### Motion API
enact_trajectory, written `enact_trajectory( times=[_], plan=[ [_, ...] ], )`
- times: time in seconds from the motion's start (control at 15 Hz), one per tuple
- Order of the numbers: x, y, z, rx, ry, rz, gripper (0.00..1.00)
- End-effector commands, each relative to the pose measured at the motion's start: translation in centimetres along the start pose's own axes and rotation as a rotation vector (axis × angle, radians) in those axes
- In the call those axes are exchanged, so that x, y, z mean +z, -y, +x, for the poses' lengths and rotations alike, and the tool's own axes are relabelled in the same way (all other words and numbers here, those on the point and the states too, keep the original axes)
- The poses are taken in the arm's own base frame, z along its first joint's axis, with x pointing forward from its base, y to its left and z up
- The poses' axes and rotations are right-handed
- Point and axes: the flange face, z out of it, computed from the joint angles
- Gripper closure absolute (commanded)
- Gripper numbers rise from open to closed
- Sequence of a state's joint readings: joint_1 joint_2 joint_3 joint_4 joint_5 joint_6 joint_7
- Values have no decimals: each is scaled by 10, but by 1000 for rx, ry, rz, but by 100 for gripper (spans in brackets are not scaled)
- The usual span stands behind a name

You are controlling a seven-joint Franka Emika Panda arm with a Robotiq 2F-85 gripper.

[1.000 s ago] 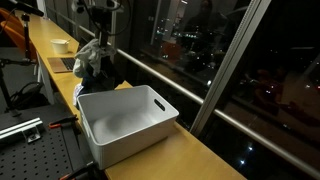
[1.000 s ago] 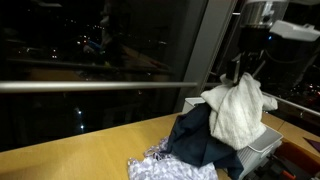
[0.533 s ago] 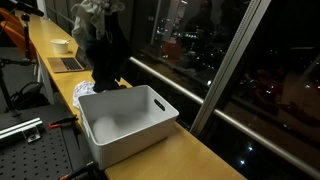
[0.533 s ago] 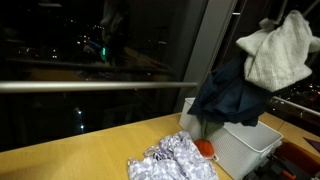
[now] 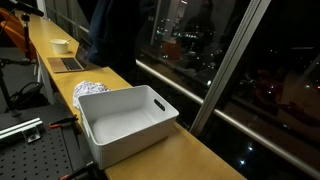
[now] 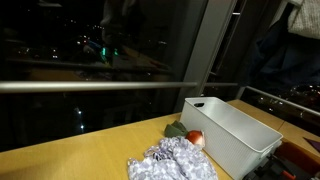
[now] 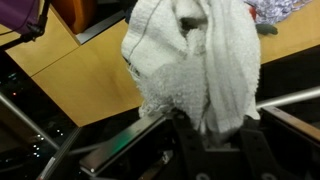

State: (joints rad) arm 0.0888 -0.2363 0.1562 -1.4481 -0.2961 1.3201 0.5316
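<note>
At the bottom of the wrist view, my fingers [image 7: 190, 150] pinch almost closed around the towel [image 7: 195, 70]; the dark garment [image 5: 112, 40] hanging with it looks ungripped and could slip, landing beside the bin [image 5: 128, 122].

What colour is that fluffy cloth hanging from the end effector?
The cloth is white, with a nubbly terry texture; the wrist view shows it best.

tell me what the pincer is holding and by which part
The pincer grips a white towel by a bunched fold, the rest hanging. A dark garment hangs aloft with it; how it is held is hidden.
</note>
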Motion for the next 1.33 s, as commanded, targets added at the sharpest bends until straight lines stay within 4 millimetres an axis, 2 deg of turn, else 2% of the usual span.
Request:
enact_trajectory(
  times=[0.0, 0.2, 0.33, 0.47, 0.73, 0.93, 1.2, 1.27],
  plan=[
    [6, -12, 33, 1, 13, 9, 96],
    [47, -9, 53, -3, 60, 28, 96],
    [84, -1, 64, -17, 99, 59, 96],
    [121, 13, 72, -36, 142, 109, 96],
    [192, 47, 71, -63, 228, 153, 96],
    [227, 50, 66, -66, 264, 129, 96],
    [251, 48, 56, -62, 293, 104, 96],
    [255, 50, 53, -69, 298, 98, 58]
  ],
)
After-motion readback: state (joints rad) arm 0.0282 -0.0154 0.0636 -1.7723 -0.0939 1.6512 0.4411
